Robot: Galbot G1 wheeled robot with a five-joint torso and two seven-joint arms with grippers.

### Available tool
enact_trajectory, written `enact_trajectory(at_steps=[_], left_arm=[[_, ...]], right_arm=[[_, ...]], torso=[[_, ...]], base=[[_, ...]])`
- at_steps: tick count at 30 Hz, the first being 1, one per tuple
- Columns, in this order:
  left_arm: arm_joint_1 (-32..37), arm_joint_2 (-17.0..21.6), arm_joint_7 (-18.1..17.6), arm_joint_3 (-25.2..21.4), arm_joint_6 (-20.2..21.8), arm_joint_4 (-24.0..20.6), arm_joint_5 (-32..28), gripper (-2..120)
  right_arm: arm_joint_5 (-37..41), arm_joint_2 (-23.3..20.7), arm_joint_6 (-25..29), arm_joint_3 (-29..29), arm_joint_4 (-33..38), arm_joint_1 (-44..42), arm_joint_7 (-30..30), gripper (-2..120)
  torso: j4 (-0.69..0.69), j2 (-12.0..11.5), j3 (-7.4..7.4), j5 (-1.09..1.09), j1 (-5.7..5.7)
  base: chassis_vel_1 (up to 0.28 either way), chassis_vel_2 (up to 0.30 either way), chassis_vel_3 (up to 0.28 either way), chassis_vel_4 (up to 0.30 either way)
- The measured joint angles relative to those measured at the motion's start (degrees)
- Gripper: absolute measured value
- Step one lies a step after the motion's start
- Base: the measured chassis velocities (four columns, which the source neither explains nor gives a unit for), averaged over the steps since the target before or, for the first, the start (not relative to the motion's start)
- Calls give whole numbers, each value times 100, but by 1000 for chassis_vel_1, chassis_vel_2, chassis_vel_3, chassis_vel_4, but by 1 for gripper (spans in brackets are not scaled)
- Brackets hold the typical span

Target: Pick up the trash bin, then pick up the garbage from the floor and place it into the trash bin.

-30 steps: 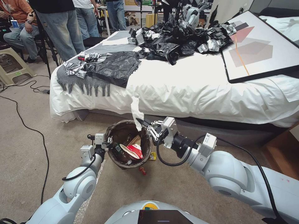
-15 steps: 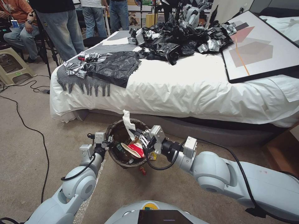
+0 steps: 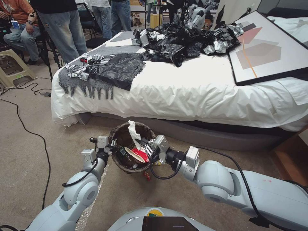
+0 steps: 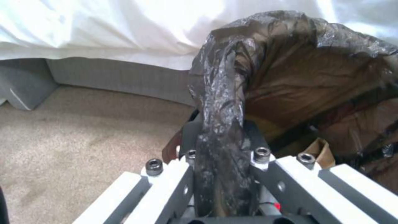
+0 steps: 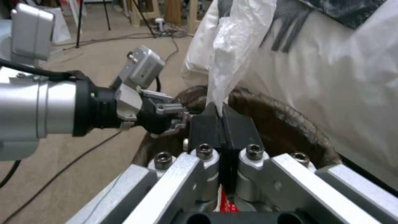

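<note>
Bin (image 3: pixel 119 162) wall mostly hidden by bag, left gripper (image 4: pixel 222 152) clamping its rim; right gripper (image 5: pixel 222 119) pinching tissue (image 5: pixel 232 46) upright over bin mouth

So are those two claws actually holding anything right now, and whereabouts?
Yes. The left gripper is clamped on the bag-covered rim of the trash bin. The right gripper pinches the lower end of a white tissue above the bin's opening.

beige carpet (image 3: pixel 29 154), white-sheeted bed (image 3: pixel 199 93), framed picture (image 3: pixel 269 48) on it
</note>
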Motion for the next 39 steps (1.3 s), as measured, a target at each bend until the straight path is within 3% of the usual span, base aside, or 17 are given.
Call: enact_trajectory(at_steps=[22,26,34,36,39], left_arm=[[-25,-45,-4,-1,-1,-1,-86,5],[-24,-45,-9,-23,0,18,-125,5],[-15,-42,-18,-38,2,47,-180,5],[-13,-44,-22,-38,4,75,-199,5],[9,-41,-23,-62,2,92,-203,5]], right_arm=[[-8,271,-74,-116,-170,88,219,79],[58,241,-48,84,-50,6,252,95],[69,-25,-26,741,201,-484,268,100],[4,-237,-11,1445,433,-1151,238,100],[5,-273,-8,1838,527,-1468,285,100]], torso=[[0,0,0,0,0],[1,0,0,0,0],[0,0,0,0,0],[-1,0,0,0,0],[-2,0,-1,1,0]], base=[[0,0,0,0],[0,0,0,0],[0,0,0,0],[0,0,0,0],[0,0,0,0]])
